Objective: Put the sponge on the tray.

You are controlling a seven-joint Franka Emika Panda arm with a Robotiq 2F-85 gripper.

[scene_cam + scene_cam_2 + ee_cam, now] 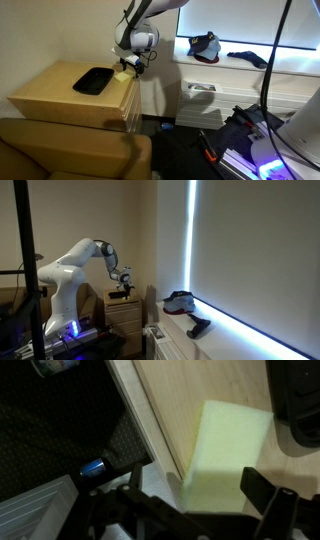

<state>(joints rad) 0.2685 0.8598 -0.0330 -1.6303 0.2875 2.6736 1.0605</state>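
Note:
The sponge is a pale yellow-green block lying at the near edge of the wooden cabinet top, just beside the black tray. In the wrist view the sponge fills the middle, close to the cabinet's edge. A rounded corner of the tray shows at the upper right. My gripper hangs right over the sponge, open, with one dark finger on its right and the other on its left. The fingers straddle the block without pressing it. In both exterior views the gripper points down at the cabinet.
A stack of dark, light blue and red caps and a black object lie on the windowsill. A brown sofa stands in front of the cabinet. Beyond the cabinet's edge the dark floor drops away.

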